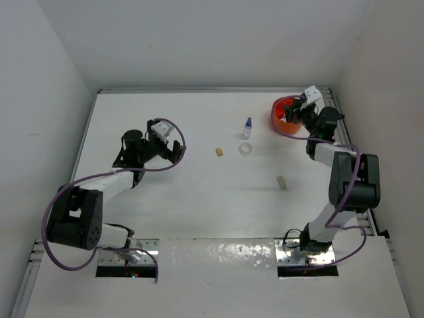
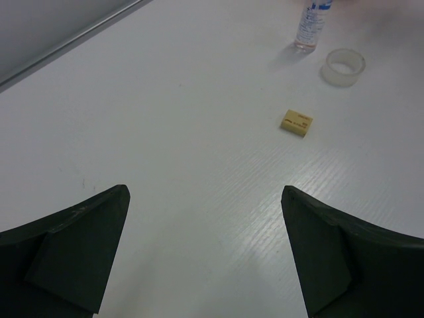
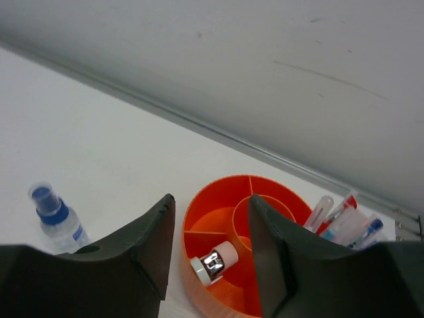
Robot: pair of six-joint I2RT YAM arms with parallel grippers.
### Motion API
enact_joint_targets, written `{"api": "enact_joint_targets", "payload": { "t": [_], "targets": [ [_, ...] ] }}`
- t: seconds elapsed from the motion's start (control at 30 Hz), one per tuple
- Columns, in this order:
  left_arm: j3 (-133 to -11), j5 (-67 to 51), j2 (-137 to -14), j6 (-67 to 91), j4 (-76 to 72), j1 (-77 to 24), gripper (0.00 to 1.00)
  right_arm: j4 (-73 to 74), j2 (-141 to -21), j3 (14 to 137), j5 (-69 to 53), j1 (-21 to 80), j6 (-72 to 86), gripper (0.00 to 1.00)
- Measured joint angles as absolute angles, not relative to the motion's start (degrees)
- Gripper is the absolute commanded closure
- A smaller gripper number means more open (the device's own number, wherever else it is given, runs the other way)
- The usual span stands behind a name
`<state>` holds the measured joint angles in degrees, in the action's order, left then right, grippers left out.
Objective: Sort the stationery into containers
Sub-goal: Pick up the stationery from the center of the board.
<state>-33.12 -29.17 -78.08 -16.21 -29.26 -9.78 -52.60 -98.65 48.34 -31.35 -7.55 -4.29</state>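
Tub (image 3: 265,189): orange, divided, under our right gripper (image 3: 211,199), fingers parted.
Compartment: we see a white-and-silver item (image 3: 213,263) inside.
Pens (image 3: 344,222): tub's right edge.
Bottle (image 3: 56,222): left, apart.

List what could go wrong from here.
1. The right jaws hang close over the tub, near the pens sticking out of it; pulling away could clip them or shove the tub.
2. The bottle stands upright beside the tape; a reach for either might topple it.
3. The tan eraser lies flat, so the wide-open left jaws may just push it.
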Motion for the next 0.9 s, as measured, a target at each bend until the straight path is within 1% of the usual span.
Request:
{"api": "enact_joint_targets", "payload": {
  "t": [0.03,0.07,0.1,0.17,0.23,0.27,0.33,0.37,0.4,0.43,0.47,0.5,0.53,0.6,0.63,0.67,0.7,0.73,0.87,0.9],
  "targets": [
    [-33.1,-29.2,-77.8,-16.2,-29.3,-9.8,0.04,-52.1,-98.1,48.3,-29.7,-7.2,-2.5,0.54],
    [-33.1,-29.2,-77.5,-16.2,-29.3,-9.8,0.04,-50.7,-97.3,48.3,-27.0,-6.7,-0.8,0.48],
    [-33.1,-29.2,-77.3,-16.2,-29.3,-9.9,0.04,-48.7,-96.2,48.2,-24.1,-6.0,0.4,0.43],
    [-33.1,-29.1,-76.7,-15.9,-29.3,-10.0,0.04,-43.8,-93.2,48.1,-16.4,-3.0,2.0,0.39],
    [-33.0,-29.0,-76.1,-15.2,-29.3,-10.1,0.04,-37.1,-90.2,48.6,-9.4,1.0,3.7,0.37],
    [-32.9,-28.9,-75.7,-14.9,-29.3,-10.1,0.04,-33.4,-89.2,49.3,-6.5,2.7,4.7,0.38],
    [-32.8,-28.4,-75.1,-14.2,-29.3,-10.1,0.04,-23.6,-89.0,53.1,-1.9,6.1,7.9,0.42],
    [-32.6,-28.0,-74.8,-13.7,-29.3,-10.1,0.04,-18.6,-89.4,55.6,0.3,7.1,9.5,0.47],
    [-32.3,-27.7,-74.5,-13.3,-29.4,-10.1,0.04,-13.7,-89.9,58.2,2.7,8.0,11.0,0.62],
    [-31.9,-27.3,-74.1,-13.0,-29.4,-10.2,0.04,-9.1,-90.5,60.8,4.8,8.6,12.3,0.68],
    [-31.6,-26.9,-73.8,-12.7,-29.3,-10.2,0.04,-5.3,-90.9,63.1,6.3,9.0,13.8,0.71],
    [-31.1,-26.5,-73.5,-12.3,-29.4,-10.3,0.04,-2.5,-91.2,64.6,7.6,9.3,15.0,0.69],
    [-30.8,-26.1,-73.1,-11.9,-29.3,-10.5,0.04,-0.1,-91.3,65.7,8.4,9.8,16.0,0.64],
    [-30.1,-25.5,-72.5,-11.5,-29.3,-10.6,0.04,2.8,-91.1,66.2,9.0,10.4,16.8,0.5],
    [-29.8,-25.3,-72.0,-11.3,-29.3,-10.8,0.04,4.1,-91.1,66.1,8.7,10.7,16.9,0.32],
    [-29.6,-25.0,-71.5,-11.2,-29.3,-10.9,0.04,4.9,-91.1,66.0,8.1,11.0,17.1,0.22],
    [-29.4,-24.8,-71.0,-11.0,-29.3,-10.9,0.04,5.9,-91.1,65.8,6.9,11.5,16.2,0.15],
    [-29.2,-24.5,-70.5,-10.9,-29.3,-11.0,0.04,6.7,-91.1,65.8,5.8,12.0,15.6,0.01],
    [-28.4,-23.4,-69.0,-10.3,-29.4,-11.3,0.04,10.0,-91.8,67.0,3.9,14.6,14.0,0.01],
    [-28.1,-23.3,-68.9,-10.2,-29.4,-11.3,0.04,10.6,-92.5,68.0,3.9,15.2,14.0,0.03]
  ]
}}
